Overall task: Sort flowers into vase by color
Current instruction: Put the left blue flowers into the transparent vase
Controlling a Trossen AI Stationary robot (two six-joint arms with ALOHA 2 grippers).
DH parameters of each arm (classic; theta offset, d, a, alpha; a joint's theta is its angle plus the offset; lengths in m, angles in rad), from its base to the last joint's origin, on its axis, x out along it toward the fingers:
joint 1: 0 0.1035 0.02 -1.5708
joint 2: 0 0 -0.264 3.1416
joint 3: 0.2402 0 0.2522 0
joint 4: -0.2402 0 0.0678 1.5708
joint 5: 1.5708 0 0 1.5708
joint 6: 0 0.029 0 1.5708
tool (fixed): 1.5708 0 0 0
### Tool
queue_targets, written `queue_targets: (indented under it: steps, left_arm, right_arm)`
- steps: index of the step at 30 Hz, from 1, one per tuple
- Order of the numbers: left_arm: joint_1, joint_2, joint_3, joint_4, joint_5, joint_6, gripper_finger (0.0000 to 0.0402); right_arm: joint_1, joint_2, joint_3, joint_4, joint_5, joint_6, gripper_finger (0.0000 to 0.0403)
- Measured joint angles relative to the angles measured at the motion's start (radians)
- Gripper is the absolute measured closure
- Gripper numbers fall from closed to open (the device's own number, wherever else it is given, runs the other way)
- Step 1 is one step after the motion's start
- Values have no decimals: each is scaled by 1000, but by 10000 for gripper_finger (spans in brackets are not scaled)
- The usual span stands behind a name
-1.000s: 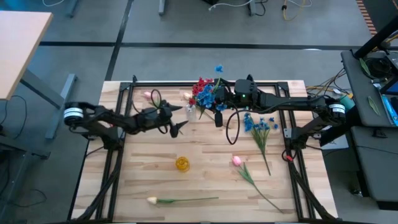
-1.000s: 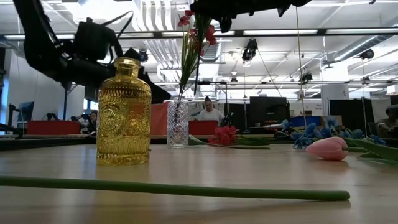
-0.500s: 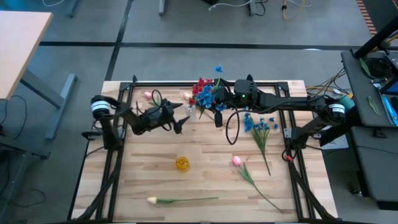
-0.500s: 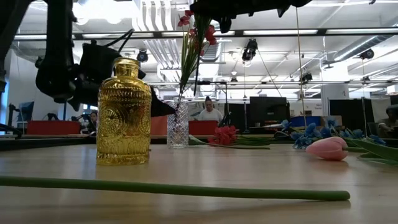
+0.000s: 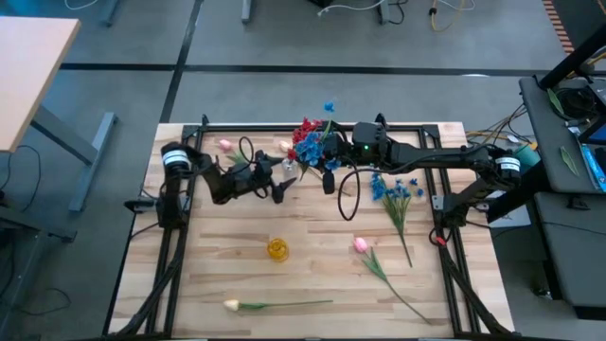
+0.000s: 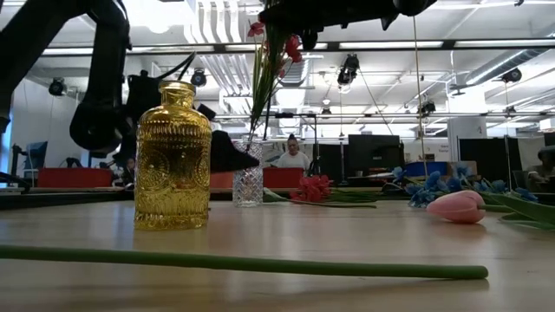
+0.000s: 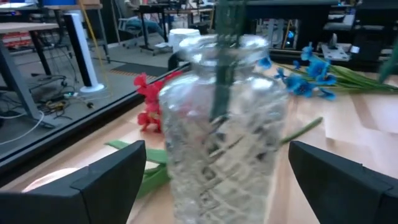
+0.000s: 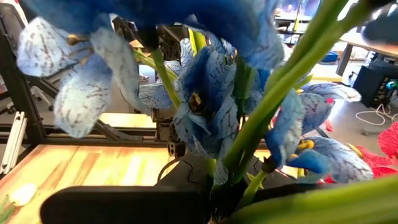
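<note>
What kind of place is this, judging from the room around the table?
Probably a robotics lab in an open office or workshop. The wooden table stands on a metal frame on a grey floor, cables trail across it, and the low view shows desks with monitors under exposed ceiling ducts.

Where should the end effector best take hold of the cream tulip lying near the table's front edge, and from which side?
Grip the cream tulip at mid-stem, coming straight down from above and closing across the stem. It lies flat and nearly straight on the table, its bud at the left end in the high view. Nothing lies close beside the stem.
</note>
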Motion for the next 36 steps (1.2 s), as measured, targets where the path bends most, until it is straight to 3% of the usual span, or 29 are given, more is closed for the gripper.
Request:
queue_targets:
  steps: [20, 30, 36]
  left_arm:
    - [8, 72, 10, 45, 0, -28, 137]
    - [8, 72, 9, 44, 0, -28, 159]
    - [8, 72, 8, 44, 1, -27, 158]
  right_arm:
    - [0, 2, 0, 110, 4, -38, 390]
    - [0, 46, 0, 187, 184, -126, 390]
    - [-7, 63, 0, 230, 212, -143, 390]
